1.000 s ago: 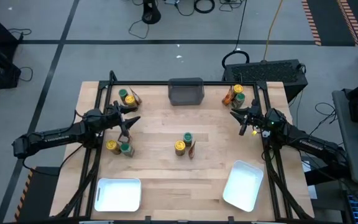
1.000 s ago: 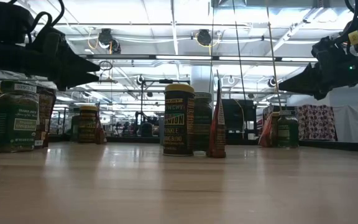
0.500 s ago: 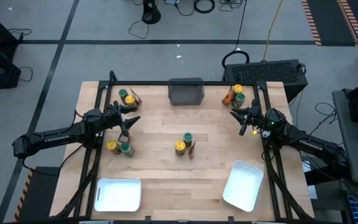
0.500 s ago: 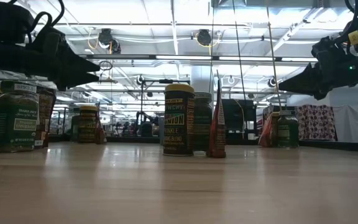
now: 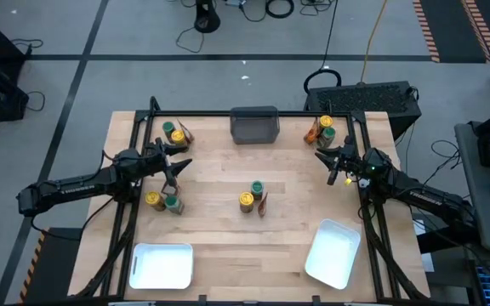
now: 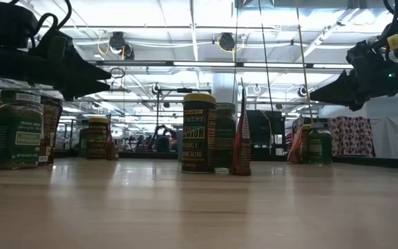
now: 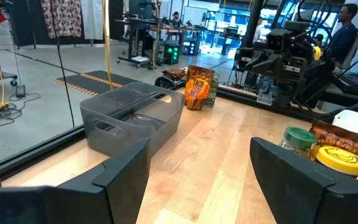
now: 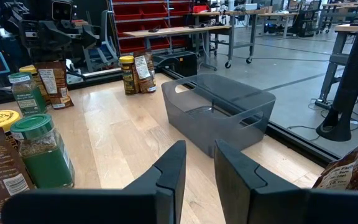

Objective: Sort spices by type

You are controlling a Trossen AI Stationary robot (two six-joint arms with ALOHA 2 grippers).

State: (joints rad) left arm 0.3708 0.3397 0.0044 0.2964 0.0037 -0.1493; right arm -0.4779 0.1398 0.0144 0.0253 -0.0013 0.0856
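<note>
The spices stand upright on the wooden table in several small groups, each of a yellow-lidded jar, a green-lidded jar and a brown-orange packet: far left (image 5: 173, 133), near left (image 5: 163, 201), centre (image 5: 253, 197) and far right (image 5: 322, 131). My left gripper (image 5: 183, 155) hovers open above the table between the two left groups. In the left wrist view its fingers (image 7: 197, 162) stand wide apart. My right gripper (image 5: 319, 154) hovers just near of the far-right group, its fingers (image 8: 199, 155) open by a narrow gap. In the low view both grippers hang well above the tabletop.
A dark grey bin (image 5: 254, 124) sits at the middle of the far edge. Two white trays lie near the near edge, one left (image 5: 162, 265) and one right (image 5: 332, 252). Bare wood lies between the groups. A black frame borders the table.
</note>
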